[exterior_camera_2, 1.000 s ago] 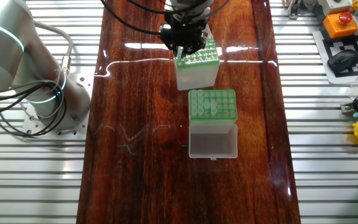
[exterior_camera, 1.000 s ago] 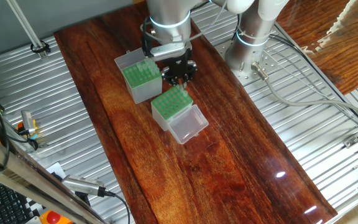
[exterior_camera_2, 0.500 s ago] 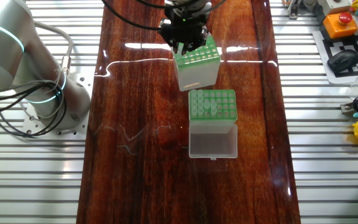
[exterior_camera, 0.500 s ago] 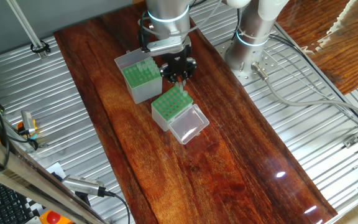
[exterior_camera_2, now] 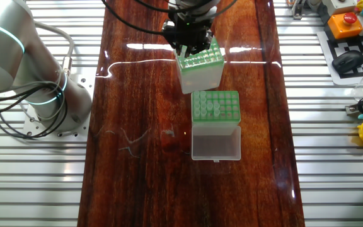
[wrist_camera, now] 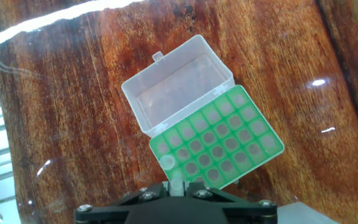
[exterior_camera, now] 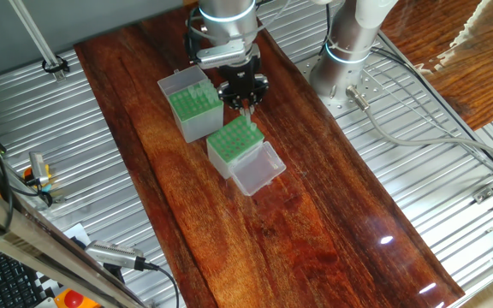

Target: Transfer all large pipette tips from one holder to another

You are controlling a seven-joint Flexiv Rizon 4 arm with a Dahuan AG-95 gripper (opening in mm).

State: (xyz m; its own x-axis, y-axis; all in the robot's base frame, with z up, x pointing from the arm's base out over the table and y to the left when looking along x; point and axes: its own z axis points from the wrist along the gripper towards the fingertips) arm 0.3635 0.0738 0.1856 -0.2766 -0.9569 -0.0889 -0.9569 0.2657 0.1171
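One pipette tip [wrist_camera: 176,185] sits pinched in your jaws, visible in the hand view, above the clear-lidded holder [wrist_camera: 217,147].

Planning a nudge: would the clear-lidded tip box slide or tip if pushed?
Could slide or tip: the box stands tall and narrow on glossy table. Likely light, being thin translucent plastic; its open lid may flex.
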